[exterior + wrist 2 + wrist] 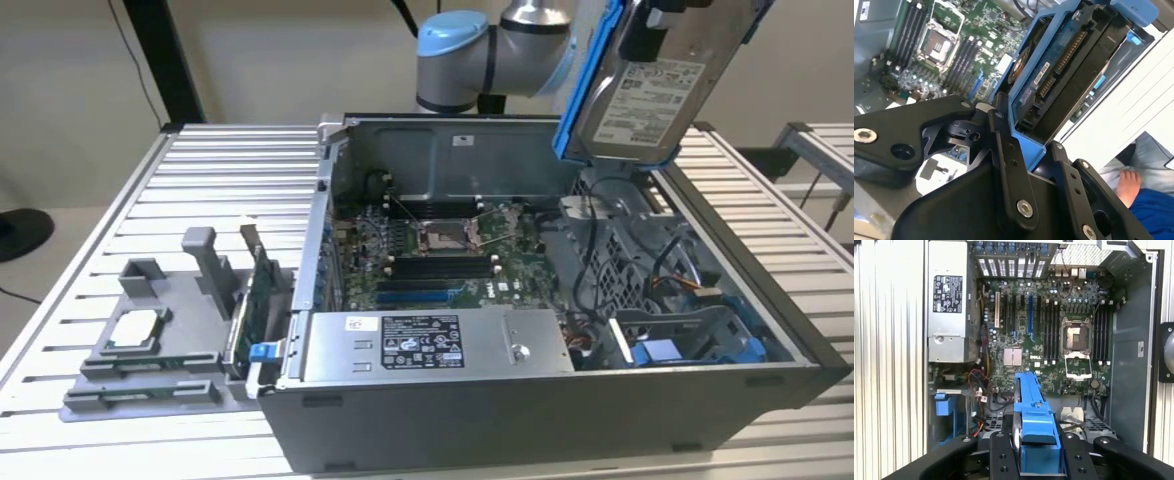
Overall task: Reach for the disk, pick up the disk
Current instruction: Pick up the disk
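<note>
the disk (657, 95) is held aloft above the far side of the open computer case (561, 400), toward the exterior view's right, lifted clear of everything inside the case. it is carried upright and slightly tilted, its silver face with the white label turned toward the exterior camera and its bright blue carrier seen along its edge. the gripper (1038, 452) is closed on the disk, with one black finger (1009, 165) pressed against each side of the blue carrier; in the second wrist view the disk (1064, 75) is seen from its underside, where the circuit board and connector are exposed, and in the first wrist view the narrow blue edge of the disk (1035, 425) is clamped between the two fingers. below, the motherboard (1054, 335) is laid flat in the case, with an empty processor socket (1075, 337) and rows of memory slots around it. the power supply (434, 345) is mounted along the near wall of the case in the exterior view, and a blue bracket (667, 352) is fixed in the drive bay beside it. outside the case, on the exterior view's left, a grey fixture (147, 350) is set on the slatted table (80, 300), with a small square processor chip (136, 328) resting on it. a person's foot (1129, 186) is visible at the edge of the second wrist view.
</note>
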